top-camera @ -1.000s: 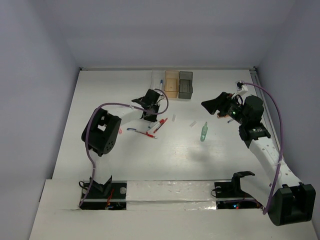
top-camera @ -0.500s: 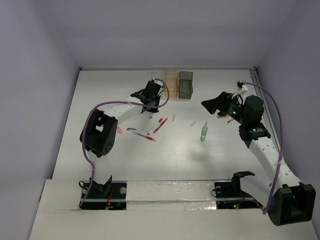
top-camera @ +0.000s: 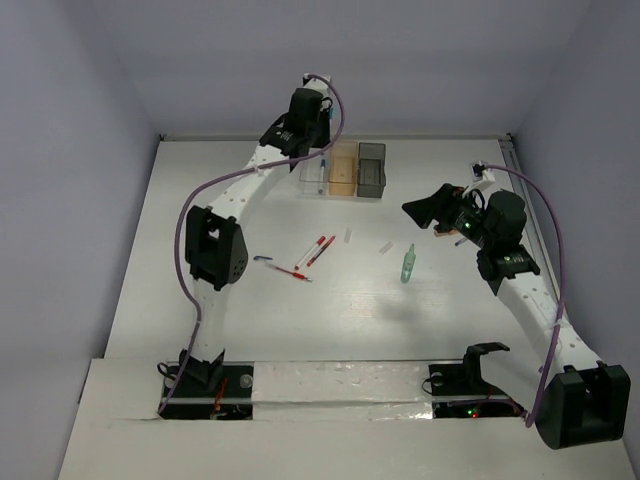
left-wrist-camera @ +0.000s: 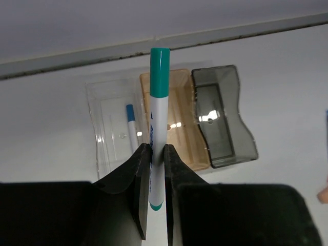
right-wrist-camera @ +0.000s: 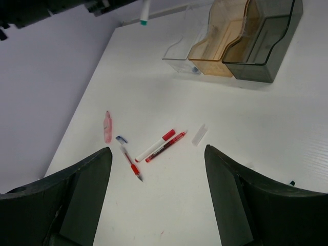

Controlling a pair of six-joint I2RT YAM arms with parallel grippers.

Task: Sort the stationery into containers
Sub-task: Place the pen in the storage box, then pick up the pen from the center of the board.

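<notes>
White table (top-camera: 400,330) amid plain pale lavender walls (top-camera: 420,60), soft even light.

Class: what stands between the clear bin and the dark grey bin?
The orange bin stands there, plainly shown in the left wrist view.

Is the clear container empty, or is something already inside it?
Not empty. In the left wrist view, one white pen with a blue cap lies inside the clear container.

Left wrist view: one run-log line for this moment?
left gripper shut on teal marker | held above the bins | clear bin holds blue pen | right gripper open, empty
</notes>
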